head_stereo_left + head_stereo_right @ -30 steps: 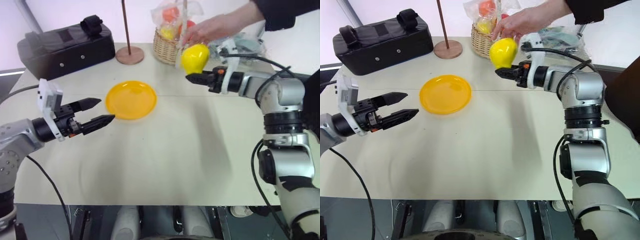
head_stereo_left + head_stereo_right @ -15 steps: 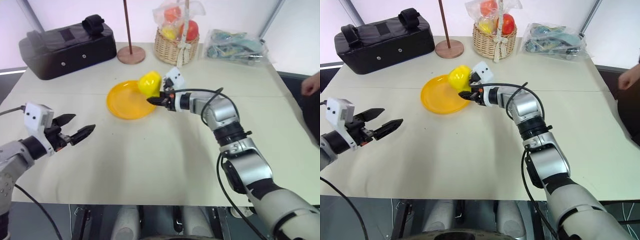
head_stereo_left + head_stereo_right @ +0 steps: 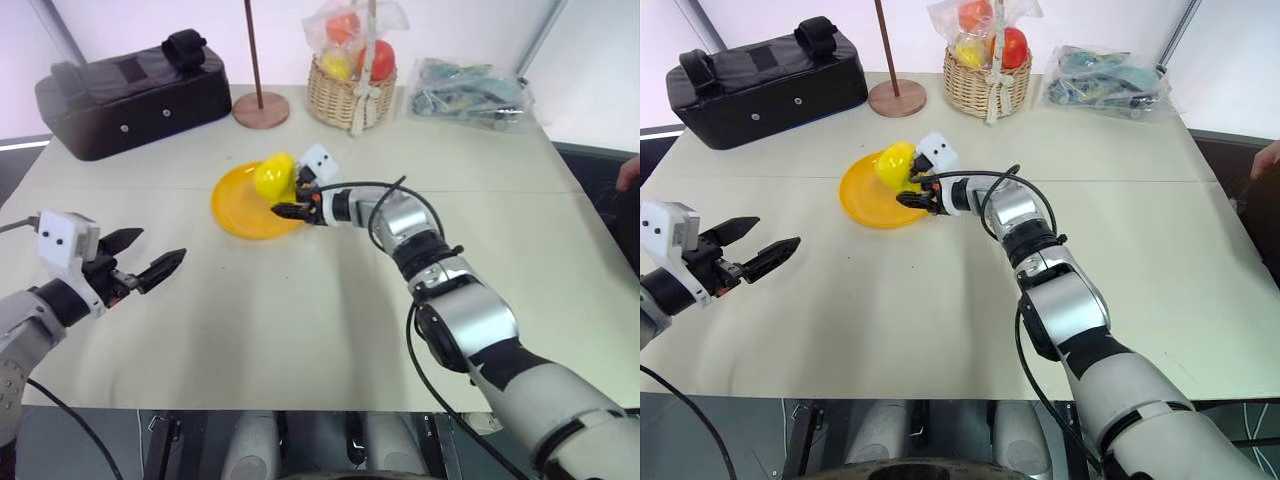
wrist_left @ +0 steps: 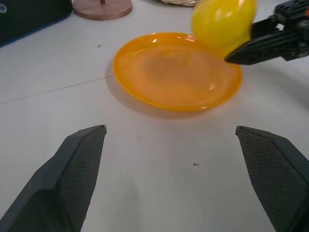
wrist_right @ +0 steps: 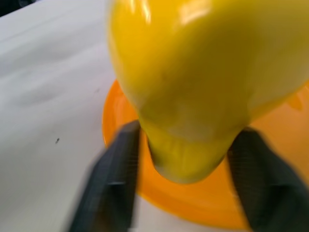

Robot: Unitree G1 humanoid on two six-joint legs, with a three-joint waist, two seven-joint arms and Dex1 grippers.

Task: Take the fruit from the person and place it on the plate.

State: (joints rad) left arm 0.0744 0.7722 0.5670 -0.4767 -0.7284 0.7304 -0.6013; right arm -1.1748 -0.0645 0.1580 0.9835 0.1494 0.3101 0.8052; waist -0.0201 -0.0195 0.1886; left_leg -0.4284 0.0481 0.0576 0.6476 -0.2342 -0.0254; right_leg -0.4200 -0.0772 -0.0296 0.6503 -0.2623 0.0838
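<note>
The glossy yellow fruit [image 3: 272,178] stands over the right part of the orange-yellow plate [image 3: 238,208], round body up and neck down. In the right wrist view its neck [image 5: 188,154] points at the plate [image 5: 120,121] between my right gripper's fingers [image 5: 116,179], which stand just off it on either side. My right gripper [image 3: 284,204] is open at the plate's right rim. My left gripper [image 3: 160,247] is open and empty, low at the left, well short of the plate [image 4: 174,72]. The person's hand [image 3: 630,172] shows at the right edge.
A black bag [image 3: 130,90] lies at the back left. A round wooden base with a pole [image 3: 262,108] stands behind the plate. Beside it a wicker basket [image 3: 350,92] holds wrapped fruits. A clear packet [image 3: 470,88] lies at the back right.
My right gripper carried the fruit from the person's hand leftward and down to the plate, and its fingers have parted. The person's hand withdrew to the right. My left gripper drew back leftward.
</note>
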